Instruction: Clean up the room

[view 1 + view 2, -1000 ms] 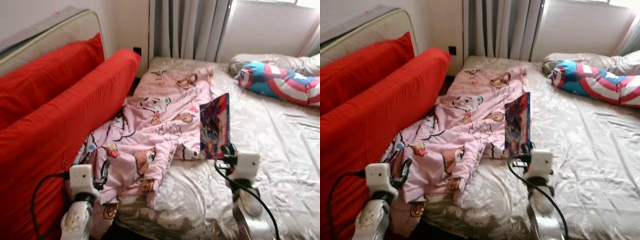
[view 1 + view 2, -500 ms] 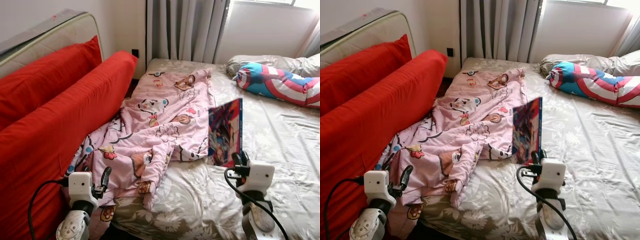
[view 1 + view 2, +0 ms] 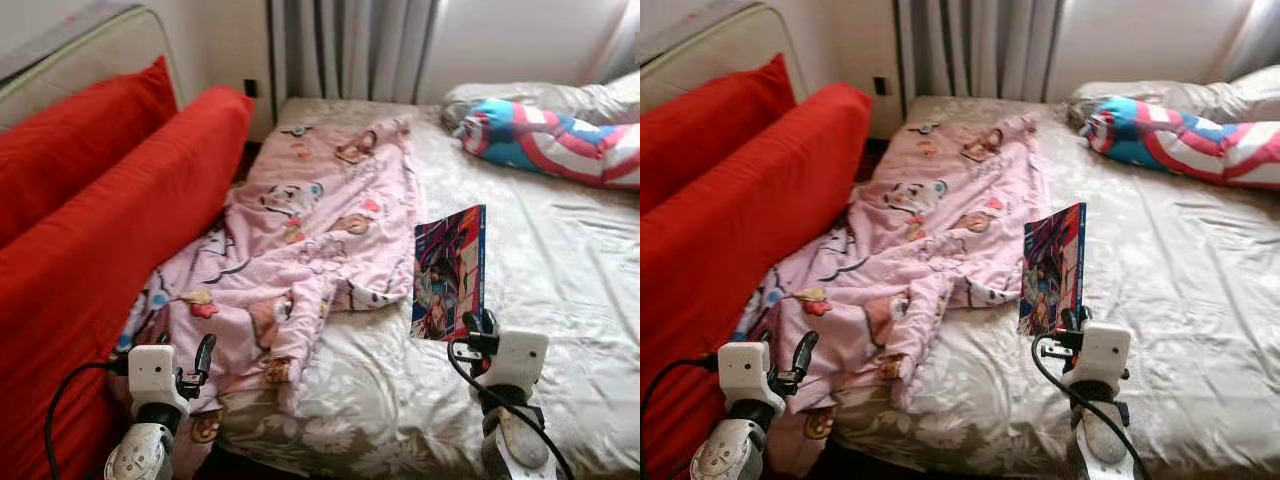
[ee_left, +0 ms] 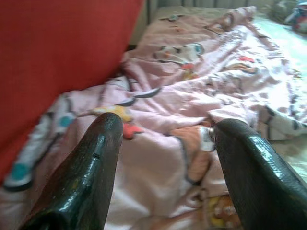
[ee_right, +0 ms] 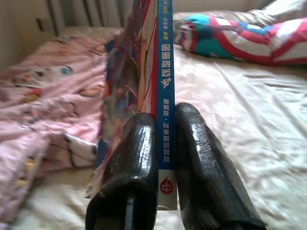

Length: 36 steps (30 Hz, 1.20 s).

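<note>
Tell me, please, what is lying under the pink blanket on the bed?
Under the pink blanket the floral bedsheet shows at its edges. Anything else beneath is covered. The right gripper holds a book beside it.

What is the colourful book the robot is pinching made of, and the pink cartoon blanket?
The colourful thin book looks like glossy printed paper: a flat stiff cover and a printed spine between the right gripper fingers. The pink cartoon blanket looks like soft matte fabric, probably cotton or fleece, as it lies crumpled in folds.
</note>
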Motion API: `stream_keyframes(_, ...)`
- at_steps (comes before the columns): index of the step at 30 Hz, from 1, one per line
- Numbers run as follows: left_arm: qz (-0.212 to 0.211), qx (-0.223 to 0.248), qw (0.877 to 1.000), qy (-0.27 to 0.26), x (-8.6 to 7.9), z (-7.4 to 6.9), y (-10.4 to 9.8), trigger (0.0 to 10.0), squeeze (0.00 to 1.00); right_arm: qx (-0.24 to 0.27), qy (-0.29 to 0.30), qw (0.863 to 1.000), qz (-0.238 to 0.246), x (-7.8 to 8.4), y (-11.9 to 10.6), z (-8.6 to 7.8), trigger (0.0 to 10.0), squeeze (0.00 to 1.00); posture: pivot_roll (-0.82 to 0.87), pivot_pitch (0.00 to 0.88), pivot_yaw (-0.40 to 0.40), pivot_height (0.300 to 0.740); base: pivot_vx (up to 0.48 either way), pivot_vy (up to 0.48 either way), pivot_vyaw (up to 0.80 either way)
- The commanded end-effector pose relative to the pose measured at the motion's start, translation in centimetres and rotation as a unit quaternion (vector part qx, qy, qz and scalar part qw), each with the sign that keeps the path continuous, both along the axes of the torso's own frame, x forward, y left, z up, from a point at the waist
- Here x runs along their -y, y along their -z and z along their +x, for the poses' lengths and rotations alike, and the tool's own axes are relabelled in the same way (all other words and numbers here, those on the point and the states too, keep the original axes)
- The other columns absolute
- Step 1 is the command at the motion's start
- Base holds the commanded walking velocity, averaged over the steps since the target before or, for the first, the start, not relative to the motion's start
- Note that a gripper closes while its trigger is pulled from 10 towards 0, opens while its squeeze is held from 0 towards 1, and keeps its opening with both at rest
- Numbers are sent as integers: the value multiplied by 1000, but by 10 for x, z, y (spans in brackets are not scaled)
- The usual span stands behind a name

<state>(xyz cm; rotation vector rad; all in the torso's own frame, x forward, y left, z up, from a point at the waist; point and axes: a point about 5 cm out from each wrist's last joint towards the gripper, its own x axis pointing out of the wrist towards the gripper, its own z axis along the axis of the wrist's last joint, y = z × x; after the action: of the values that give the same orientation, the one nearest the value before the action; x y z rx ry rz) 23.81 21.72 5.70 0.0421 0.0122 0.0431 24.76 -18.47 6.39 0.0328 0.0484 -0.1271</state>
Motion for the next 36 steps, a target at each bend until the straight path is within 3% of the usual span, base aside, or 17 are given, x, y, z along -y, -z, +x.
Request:
stream_keyframes(1, -1, 0, 1000, 0, 2, 0, -1, 10000, 0, 34, 3, 999, -2, 3, -16, 3, 10000, 0, -4, 177, -29, 740, 0, -270, 0)
stream_keyframes(14, -1, 0, 1000, 1, 4, 0, -2, 10000, 0, 22, -1, 1000, 3, 2, -15, 5, 10000, 0, -7, 181, -35, 740, 0, -276, 0)
stream_keyframes(19, -2, 0, 1000, 1, 5, 1, -2, 10000, 0, 22, -5, 1000, 7, 0, -15, 5, 10000, 0, -6, 180, -36, 740, 0, -284, -750)
stream_keyframes(36, -5, 2, 1000, 7, 8, 4, -3, 10000, 0, 21, -8, 1000, 8, -4, -15, 6, 10000, 0, -5, 163, -36, 740, 0, -282, 0)
